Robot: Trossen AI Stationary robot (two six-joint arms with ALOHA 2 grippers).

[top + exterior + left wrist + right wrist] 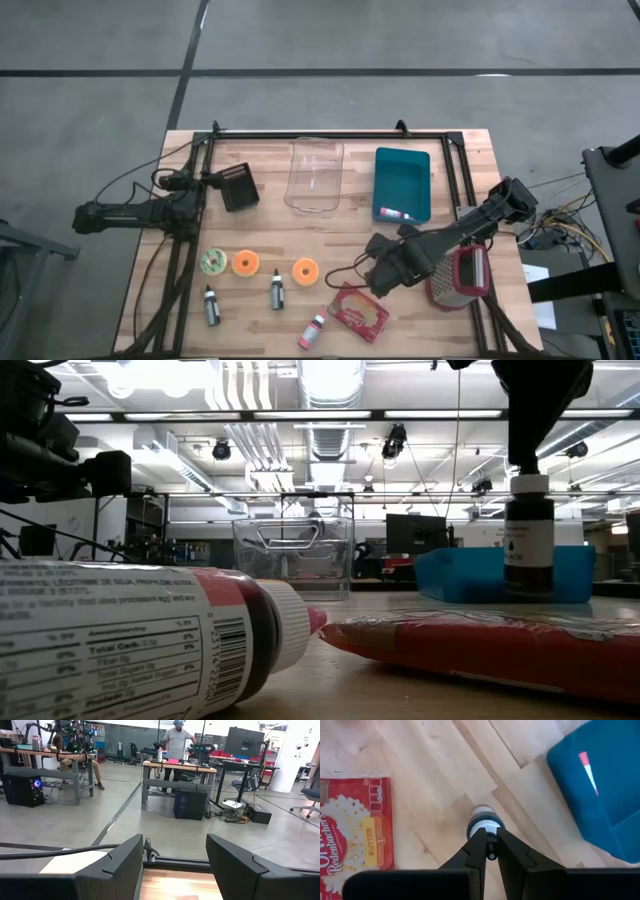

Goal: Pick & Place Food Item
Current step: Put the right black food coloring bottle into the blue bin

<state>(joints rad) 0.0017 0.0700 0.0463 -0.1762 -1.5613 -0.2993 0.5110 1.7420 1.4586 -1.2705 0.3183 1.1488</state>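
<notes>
Left end effector [172, 870] parked at the tabletop's [330, 235] left edge, fingers spread, holding nothing. Right end effector [490, 851] closed on the black cap of a small dark bottle [483, 822], which hangs upright under it, above the wood. Red popcorn bag [355, 825] lies flat just beside it on one side, teal bin [600, 785] near on the other. Clear container [316, 177] sits farther off, beside the bin.
</notes>
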